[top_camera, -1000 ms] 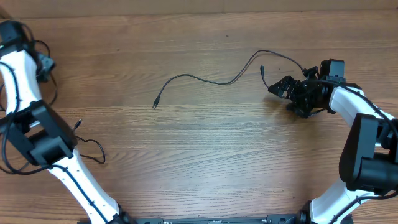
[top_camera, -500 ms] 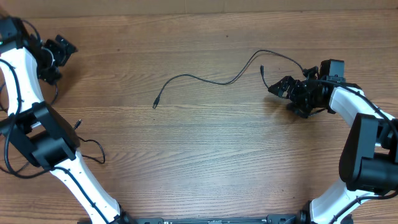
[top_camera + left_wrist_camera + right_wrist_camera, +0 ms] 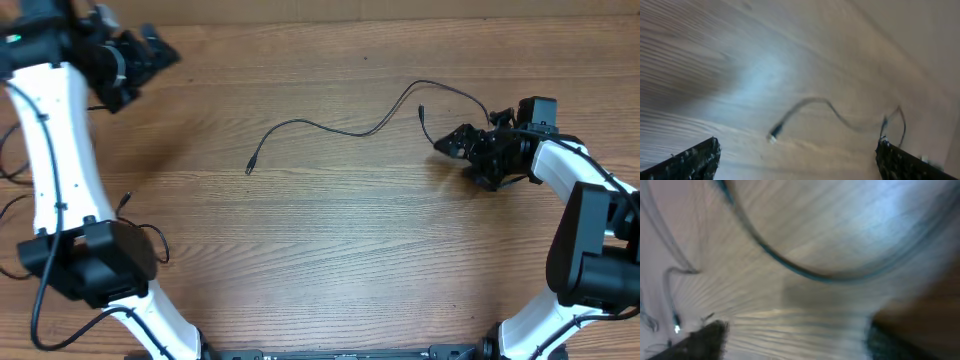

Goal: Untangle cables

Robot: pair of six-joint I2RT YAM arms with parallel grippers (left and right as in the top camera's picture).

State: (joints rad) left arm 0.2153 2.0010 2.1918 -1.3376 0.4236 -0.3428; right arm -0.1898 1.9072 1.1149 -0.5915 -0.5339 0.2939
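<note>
Across the brown wood-grain worktop (image 3: 330, 270), the white left arm (image 3: 50, 130) has swung within the last second from the left edge up to the far corner. Its black left fingers (image 3: 150, 55) are spread wide and carry nothing, and the wrist view shows only bare wood and distant cord between them. The white right arm (image 3: 585, 190) has hardly stirred. Its black right fingers (image 3: 455, 140) stand apart, low over the worktop just beside a short curled cable tail (image 3: 424, 122), with no cord visibly clamped. The long thin black cable (image 3: 345, 132) lies where it lay, strung in a loose wave across the middle, its small plug (image 3: 249, 169) free at the left end and crossing nothing. A second thin black cord (image 3: 158, 240) loops near the left arm's base. The middle cable looks separated — whatever may remain tangled sits by the right fingers, and the left arm, now empty-handed, appears free for the next pull.
</note>
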